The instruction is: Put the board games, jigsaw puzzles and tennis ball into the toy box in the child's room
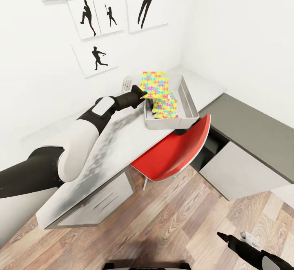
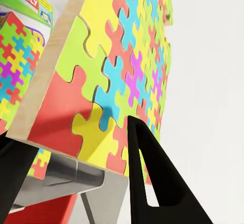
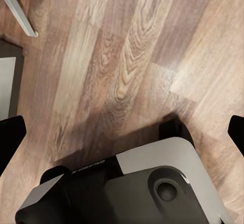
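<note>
1 jigsaw puzzle (image 1: 154, 84) clamped in left jaws above toy box (image 1: 188, 98); right jaws spread.

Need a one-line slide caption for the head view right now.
Left end effector holds a jigsaw puzzle over the toy box, where another puzzle already lies.

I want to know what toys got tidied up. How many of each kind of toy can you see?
Jigsaw puzzles: 2, one held by the left gripper over the toy box, one lying inside it
Board games: 2, a Monopoly box and another game in the toy box
Total: 4 toys
</note>
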`<state>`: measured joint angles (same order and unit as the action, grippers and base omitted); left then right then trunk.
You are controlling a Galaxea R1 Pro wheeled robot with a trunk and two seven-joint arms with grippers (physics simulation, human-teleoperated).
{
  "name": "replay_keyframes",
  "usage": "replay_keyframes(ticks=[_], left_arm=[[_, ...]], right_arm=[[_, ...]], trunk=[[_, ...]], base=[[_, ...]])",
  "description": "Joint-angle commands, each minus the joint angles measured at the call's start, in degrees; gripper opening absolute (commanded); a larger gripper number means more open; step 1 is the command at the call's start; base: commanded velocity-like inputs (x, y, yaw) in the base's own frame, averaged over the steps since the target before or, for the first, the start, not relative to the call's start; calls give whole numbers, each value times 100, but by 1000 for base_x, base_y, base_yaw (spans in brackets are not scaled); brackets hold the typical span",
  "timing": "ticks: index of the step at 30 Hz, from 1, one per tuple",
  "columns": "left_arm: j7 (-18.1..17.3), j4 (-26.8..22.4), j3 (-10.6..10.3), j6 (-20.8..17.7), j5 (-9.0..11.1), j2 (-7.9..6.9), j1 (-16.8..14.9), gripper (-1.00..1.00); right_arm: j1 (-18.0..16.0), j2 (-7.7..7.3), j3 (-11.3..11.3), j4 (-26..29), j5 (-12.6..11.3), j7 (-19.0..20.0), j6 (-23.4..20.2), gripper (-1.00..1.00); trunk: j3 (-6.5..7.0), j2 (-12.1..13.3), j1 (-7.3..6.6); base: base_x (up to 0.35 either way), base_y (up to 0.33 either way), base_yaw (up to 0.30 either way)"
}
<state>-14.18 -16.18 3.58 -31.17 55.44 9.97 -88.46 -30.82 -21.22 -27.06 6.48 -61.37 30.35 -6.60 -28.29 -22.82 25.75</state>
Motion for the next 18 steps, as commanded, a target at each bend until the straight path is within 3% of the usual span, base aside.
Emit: replay_keyframes(ticks=[1, 7, 18], left_arm=[[-2, 5, 37, -32, -4, 3, -5, -100], [-1, 10, 37, -44, -7, 3, -5, -100], [-5, 17, 37, -60, -7, 3, -5, -100]], right_arm=[[-3, -3, -26, 3, -53, 15, -37, 100], [-3, 3, -27, 3, -44, 15, -36, 100], [-3, 3, -30, 6, -42, 15, -35, 100]], trunk=[[-8, -9, 3], [-8, -9, 3], [-8, -9, 3]], base=[[0, 0, 0], [0, -11, 0], [0, -179, 0]])
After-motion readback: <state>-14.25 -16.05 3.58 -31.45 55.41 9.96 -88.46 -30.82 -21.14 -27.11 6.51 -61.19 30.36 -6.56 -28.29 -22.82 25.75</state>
